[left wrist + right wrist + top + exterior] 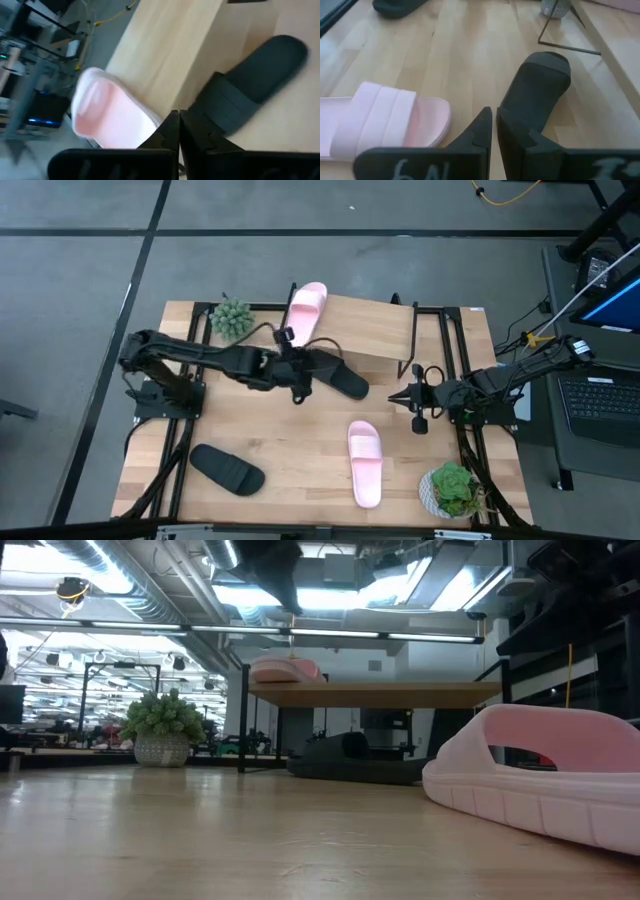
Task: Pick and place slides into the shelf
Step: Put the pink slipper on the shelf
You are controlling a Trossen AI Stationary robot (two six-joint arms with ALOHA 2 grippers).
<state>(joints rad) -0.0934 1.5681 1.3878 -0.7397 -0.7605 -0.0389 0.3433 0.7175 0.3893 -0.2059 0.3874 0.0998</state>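
Beside the shelf (400,330), a black slide (340,378) lies under the left gripper (292,368), jaws together.

Slides: two pale pink (305,311) (365,462), two black (338,376) (228,469). Shelf (385,330) light wood, black legs. Plants (232,318) green.

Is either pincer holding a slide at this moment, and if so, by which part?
Nothing is held. The left pincer is shut and empty above the shelf, near a black slide. The right pincer is shut and empty too.
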